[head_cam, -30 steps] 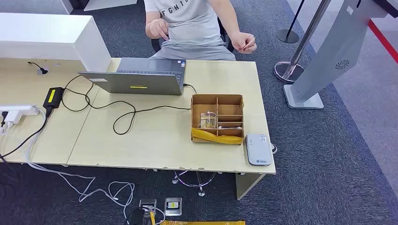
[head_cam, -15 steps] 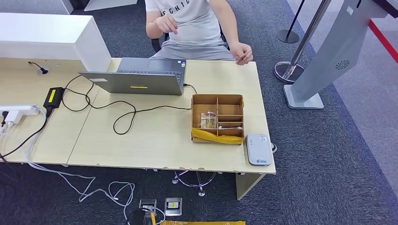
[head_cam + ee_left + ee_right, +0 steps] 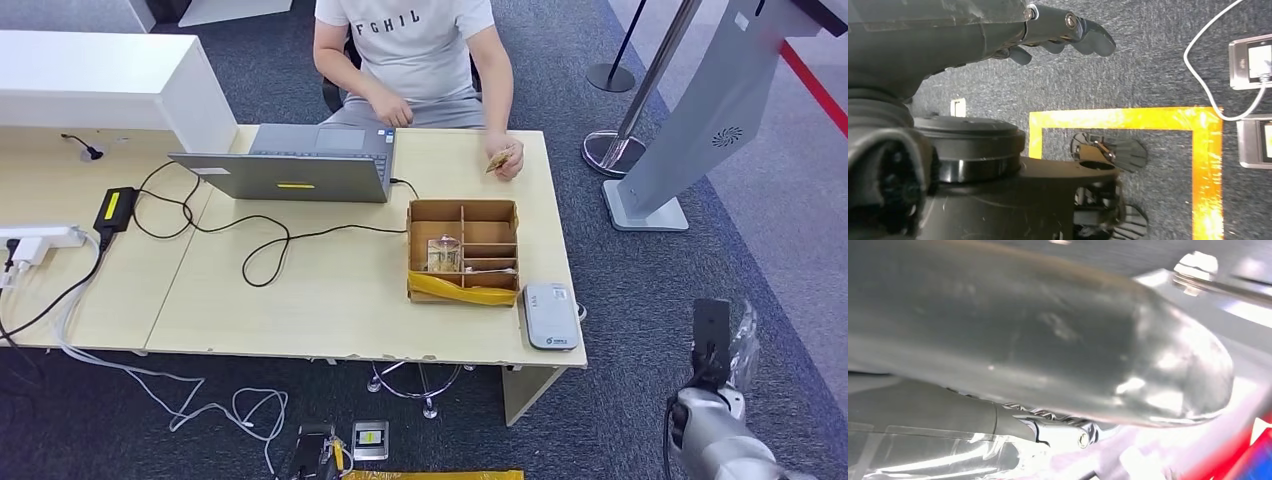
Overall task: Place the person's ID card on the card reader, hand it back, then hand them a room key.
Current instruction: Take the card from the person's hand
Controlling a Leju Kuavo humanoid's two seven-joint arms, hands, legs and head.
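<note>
A person in a grey T-shirt sits behind the desk and holds a small tan ID card (image 3: 496, 160) just above the desk's far right corner. The grey card reader (image 3: 551, 316) lies at the near right corner. Beside it stands a brown cardboard organiser (image 3: 489, 212) with a pale item (image 3: 444, 255) in one compartment. My right hand (image 3: 712, 338) rises beside the desk's right end, below the reader, and its fingers are unclear. In the right wrist view the thumb (image 3: 1048, 340) is a close blur. My left hand (image 3: 1058, 30) hangs over the carpet, fingers apart, holding nothing.
An open laptop (image 3: 300, 170) sits at the desk's far middle, with black cables (image 3: 265, 250) trailing across the top. A power strip (image 3: 40, 238) lies at the left. A grey kiosk (image 3: 700, 130) and a stanchion base (image 3: 605, 150) stand right of the desk.
The person has brought the hand with the card down to the desk's far right corner and lowered the other hand. My right arm has come into view at the bottom right.
</note>
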